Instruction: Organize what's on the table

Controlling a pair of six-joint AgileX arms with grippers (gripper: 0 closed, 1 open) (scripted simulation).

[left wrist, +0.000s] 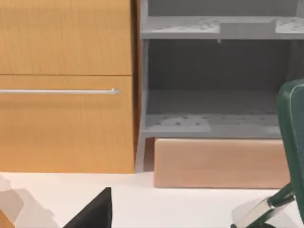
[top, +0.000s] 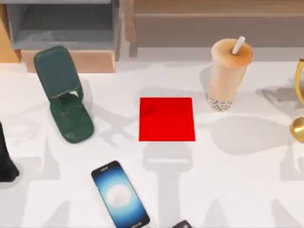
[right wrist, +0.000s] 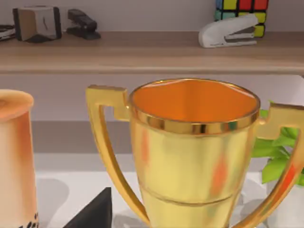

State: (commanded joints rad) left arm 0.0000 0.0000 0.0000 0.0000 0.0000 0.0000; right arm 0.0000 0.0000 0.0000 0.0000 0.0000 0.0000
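Note:
On the white table (top: 237, 180) a red square mat (top: 166, 119) lies in the middle. A dark green phone stand (top: 64, 95) stands at the back left and also shows in the left wrist view (left wrist: 292, 142). A smartphone (top: 120, 194) lies face up near the front. A bubble tea cup (top: 227, 73) with a straw stands right of the mat. A gold trophy (top: 299, 107) sits at the right edge, close before the right wrist camera (right wrist: 194, 152). My left arm (top: 5, 161) is a dark shape at the left edge. A dark gripper part shows low in each wrist view.
A wood and grey shelf unit (top: 66, 28) runs along the back, with a handled drawer front (left wrist: 61, 90). Its ledge carries a white stapler (right wrist: 230, 32), a colour cube (right wrist: 240, 7) and a black stapler (right wrist: 83, 23). A green plant (right wrist: 278, 152) stands behind the trophy.

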